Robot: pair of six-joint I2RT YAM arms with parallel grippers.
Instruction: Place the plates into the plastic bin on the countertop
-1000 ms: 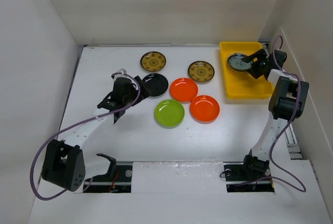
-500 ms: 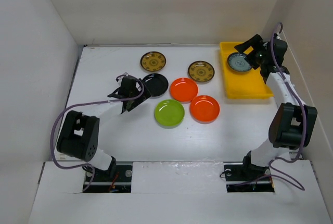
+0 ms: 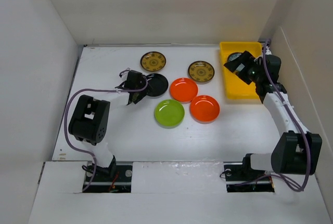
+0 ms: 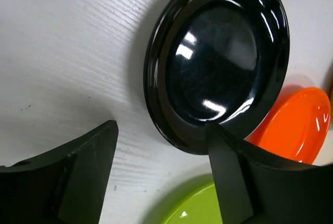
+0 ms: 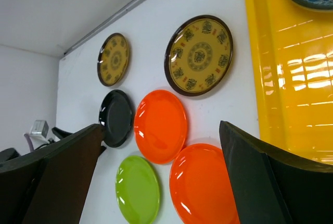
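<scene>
Nearest the bases, flat on the countertop (image 3: 140, 143): lime green plate (image 3: 169, 113), with the near orange plate (image 3: 204, 108) just beside it on the right. Behind and between those two, the far orange plate (image 3: 183, 89), close against both. Left of that, the black plate (image 3: 156, 84).

Left gripper (image 3: 138, 95). Hangs low at the black plate's near-left rim, gapes wide, holds nothing. Right fingertip (image 4: 229, 182) overlapping that rim in the wrist view; touching or just above it, cannot tell.

Right gripper (image 3: 240, 67). Hovers over the plastic bin (image 3: 242, 91), spread wide, grips nothing.

Farther back on the white surface: left brown-gold plate (image 3: 153, 61) and right brown-gold plate (image 3: 201, 71), well apart.

At the bin's far end, inside it: blue-grey patterned plate (image 3: 234, 57), partly hidden behind the right gripper.
</scene>
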